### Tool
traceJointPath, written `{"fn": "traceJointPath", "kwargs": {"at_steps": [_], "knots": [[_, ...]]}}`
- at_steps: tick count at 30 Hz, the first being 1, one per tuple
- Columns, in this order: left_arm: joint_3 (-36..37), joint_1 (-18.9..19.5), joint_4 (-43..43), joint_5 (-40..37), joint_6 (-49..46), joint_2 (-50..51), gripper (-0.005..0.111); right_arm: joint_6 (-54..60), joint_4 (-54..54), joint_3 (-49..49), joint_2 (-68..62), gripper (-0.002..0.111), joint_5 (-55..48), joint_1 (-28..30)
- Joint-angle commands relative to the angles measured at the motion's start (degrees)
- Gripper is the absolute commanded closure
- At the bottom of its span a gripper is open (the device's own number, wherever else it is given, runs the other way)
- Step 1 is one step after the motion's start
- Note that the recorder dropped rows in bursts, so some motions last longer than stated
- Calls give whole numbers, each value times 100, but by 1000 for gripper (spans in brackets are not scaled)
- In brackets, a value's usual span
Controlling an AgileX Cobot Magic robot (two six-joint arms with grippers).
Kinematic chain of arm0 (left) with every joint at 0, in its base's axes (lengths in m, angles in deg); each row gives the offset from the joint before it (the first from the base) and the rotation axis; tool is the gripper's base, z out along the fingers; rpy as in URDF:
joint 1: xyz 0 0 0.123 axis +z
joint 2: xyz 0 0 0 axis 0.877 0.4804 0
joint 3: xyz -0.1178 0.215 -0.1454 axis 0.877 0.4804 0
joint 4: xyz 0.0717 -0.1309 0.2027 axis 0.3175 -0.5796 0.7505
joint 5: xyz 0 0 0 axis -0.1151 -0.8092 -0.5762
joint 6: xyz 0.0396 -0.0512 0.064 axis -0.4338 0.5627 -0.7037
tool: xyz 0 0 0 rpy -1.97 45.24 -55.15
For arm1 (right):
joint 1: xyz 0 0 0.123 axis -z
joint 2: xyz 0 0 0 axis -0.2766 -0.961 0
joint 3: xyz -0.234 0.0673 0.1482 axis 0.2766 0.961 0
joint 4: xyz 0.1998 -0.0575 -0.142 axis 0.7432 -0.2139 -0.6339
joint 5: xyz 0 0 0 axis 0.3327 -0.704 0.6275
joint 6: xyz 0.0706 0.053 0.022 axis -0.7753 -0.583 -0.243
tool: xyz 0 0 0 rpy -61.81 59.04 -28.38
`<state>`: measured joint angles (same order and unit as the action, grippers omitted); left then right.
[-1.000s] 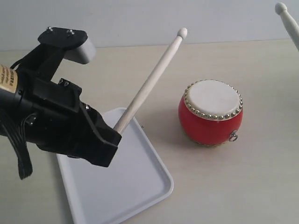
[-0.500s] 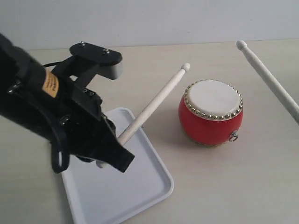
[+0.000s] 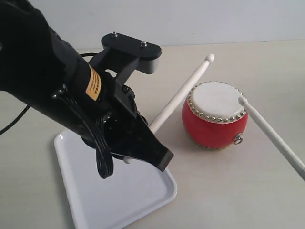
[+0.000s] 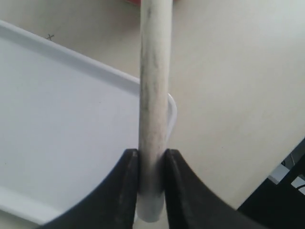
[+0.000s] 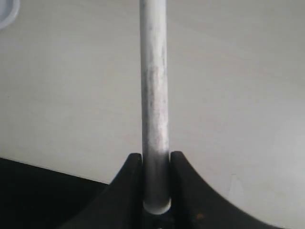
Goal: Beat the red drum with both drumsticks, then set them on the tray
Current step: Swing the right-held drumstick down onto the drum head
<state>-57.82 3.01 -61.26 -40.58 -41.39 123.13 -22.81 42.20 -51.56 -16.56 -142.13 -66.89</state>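
The red drum [image 3: 215,115] stands upright on the table, right of the tray [image 3: 121,193]. My left gripper [image 4: 152,157] is shut on the butt of one drumstick [image 3: 183,90]. That stick slants up past the drum's back-left rim, and whether it touches the rim is unclear. A second drumstick [image 3: 271,136] comes in from the right with its rounded tip on the right edge of the drumhead. The right gripper [image 5: 156,160] is shut on this stick [image 5: 153,86] and lies outside the exterior view.
My bulky black left arm [image 3: 71,95] hangs over the white tray and hides its far part. The tray [image 4: 57,133] lies beneath the left jaws. Bare beige table [image 3: 228,191] surrounds the drum.
My left arm has swung right over the tray, carrying its stick's tip to the drum's back left. The right stick has come down from high at the right onto the drumhead's edge.
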Motion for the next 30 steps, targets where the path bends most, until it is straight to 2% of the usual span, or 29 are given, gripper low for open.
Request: {"fn": "traceJointPath", "kwargs": {"at_steps": [1, 4, 11, 18, 26, 30], "knots": [[214, -33, 224, 121, 320, 4, 107, -196, -14, 10, -152, 108, 435, 20], [343, -33, 574, 151, 684, 4, 107, -242, -3, 10, -499, 108, 655, 20], [442, -33, 598, 295, 697, 4, 107, -242, -52, -234, -1120, 108, 1100, 20], [442, -33, 633, 443, 649, 4, 107, -251, -209, -713, -1130, 108, 870, 20], [442, -33, 648, 528, 409, 4, 107, -559, -82, -159, -1715, 108, 784, 20], [442, -33, 657, 528, 157, 4, 107, -570, -317, -322, -1935, 108, 679, 20]]}}
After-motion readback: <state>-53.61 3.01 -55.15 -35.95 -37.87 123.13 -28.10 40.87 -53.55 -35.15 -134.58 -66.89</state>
